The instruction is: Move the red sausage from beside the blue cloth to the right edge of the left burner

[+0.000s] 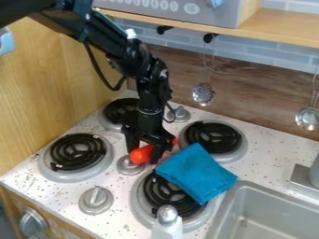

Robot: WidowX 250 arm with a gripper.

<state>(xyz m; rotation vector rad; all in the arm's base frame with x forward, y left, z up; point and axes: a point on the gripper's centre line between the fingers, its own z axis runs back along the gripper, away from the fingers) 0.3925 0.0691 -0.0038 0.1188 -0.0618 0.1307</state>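
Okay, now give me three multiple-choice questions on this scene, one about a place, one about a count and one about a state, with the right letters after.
1. Where is the red object?
A. In the sink
B. At the gripper, among the burners
C. On the wooden shelf

2. How many black burner coils are there?
A. Two
B. Three
C. Four

3. How is the perforated ladle kept?
A. Hanging
B. Lying flat on the stovetop
C. Standing in a cup

1: B, since the red object shows right at the gripper's lower end, with burners around it.
2: C, since four coils can be counted, one partly under the blue cloth.
3: A, since it hangs in front of the back wall, above the stovetop.
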